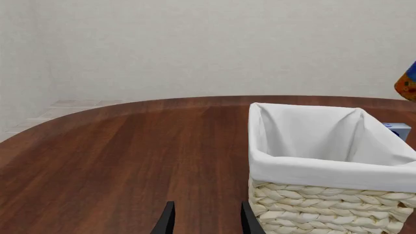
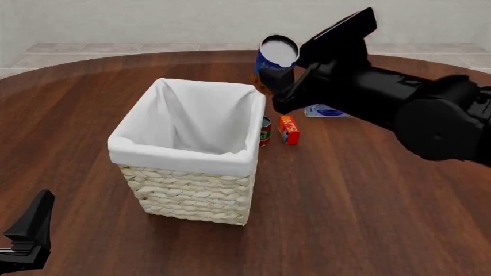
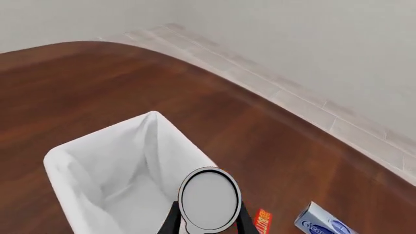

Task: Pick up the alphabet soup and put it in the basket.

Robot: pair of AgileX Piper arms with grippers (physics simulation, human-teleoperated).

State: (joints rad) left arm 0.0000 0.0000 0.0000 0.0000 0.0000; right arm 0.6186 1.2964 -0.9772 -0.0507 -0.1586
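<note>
The alphabet soup [image 2: 275, 63], a can with a blue and orange label and a silver-grey top, hangs tilted in the air above the far right corner of the basket [image 2: 184, 152]. My right gripper [image 2: 282, 83] is shut on it. In the right wrist view the can's top [image 3: 209, 197] sits between the two fingers, over the white-lined basket [image 3: 71, 161]. My left gripper [image 2: 31, 230] rests low at the near left, well clear of the basket. The left wrist view shows it [image 1: 208, 222] open and empty, with the basket [image 1: 325, 170] close beside it and an edge of the can [image 1: 408, 83].
A small red-and-green can [image 2: 265, 131] and a small orange box [image 2: 289, 129] stand on the table just right of the basket. A blue-and-white box [image 2: 326, 111] lies further back, under the right arm. The round wooden table's far edge curves behind.
</note>
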